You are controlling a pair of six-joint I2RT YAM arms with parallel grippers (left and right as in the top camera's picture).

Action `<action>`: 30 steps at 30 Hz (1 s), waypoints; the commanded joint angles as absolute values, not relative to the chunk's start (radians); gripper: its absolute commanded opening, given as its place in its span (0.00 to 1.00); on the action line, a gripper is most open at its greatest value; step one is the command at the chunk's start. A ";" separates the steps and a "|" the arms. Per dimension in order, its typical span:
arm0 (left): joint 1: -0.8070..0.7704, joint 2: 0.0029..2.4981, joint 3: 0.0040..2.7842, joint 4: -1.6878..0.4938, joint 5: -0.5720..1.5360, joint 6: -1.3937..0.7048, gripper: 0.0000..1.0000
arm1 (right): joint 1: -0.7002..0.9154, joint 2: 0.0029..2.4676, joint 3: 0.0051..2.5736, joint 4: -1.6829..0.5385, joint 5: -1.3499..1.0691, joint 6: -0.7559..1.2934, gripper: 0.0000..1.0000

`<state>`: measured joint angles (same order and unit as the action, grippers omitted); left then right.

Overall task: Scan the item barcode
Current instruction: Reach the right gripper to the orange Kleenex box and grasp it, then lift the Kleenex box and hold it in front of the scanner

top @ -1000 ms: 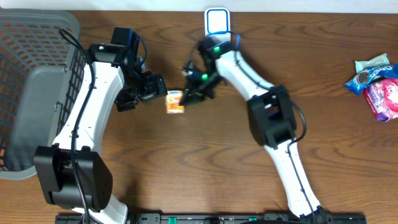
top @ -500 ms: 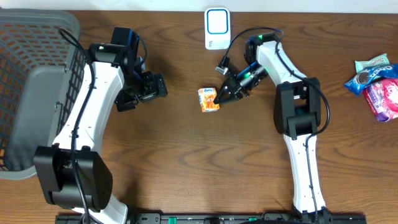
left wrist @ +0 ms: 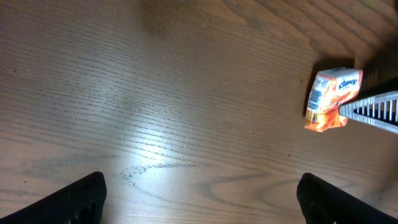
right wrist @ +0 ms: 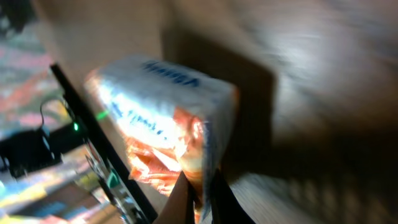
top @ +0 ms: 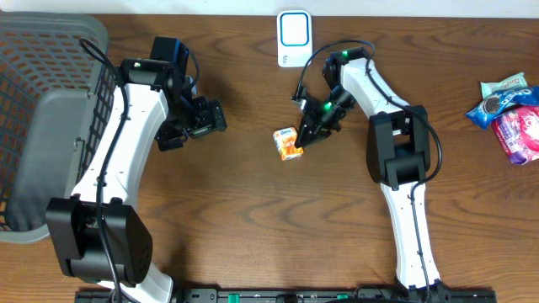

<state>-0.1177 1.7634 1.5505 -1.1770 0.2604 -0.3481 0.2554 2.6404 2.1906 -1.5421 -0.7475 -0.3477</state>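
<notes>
My right gripper pinches 1 crimped edge of the orange packet, mid-table near the scanner. My left gripper gapes empty. I judge the packet light, soft and crinkly, so that seam's my hold.

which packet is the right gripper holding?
The small orange packet mid-table, pinched in the right gripper; the blue cookie pack and pink pack lie far right.
</notes>
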 commanded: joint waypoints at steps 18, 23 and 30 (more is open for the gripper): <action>-0.110 1.752 1.555 -1.181 0.262 -0.361 0.98 | 0.255 2.650 2.191 -1.465 -0.759 -0.045 0.47; -0.110 1.752 1.555 -1.181 0.262 -0.361 0.98 | 0.274 2.650 2.191 -1.398 -0.764 0.014 0.45; -0.110 1.752 1.555 -1.181 0.262 -0.361 0.98 | 0.312 2.650 2.186 -1.351 -0.607 0.107 0.38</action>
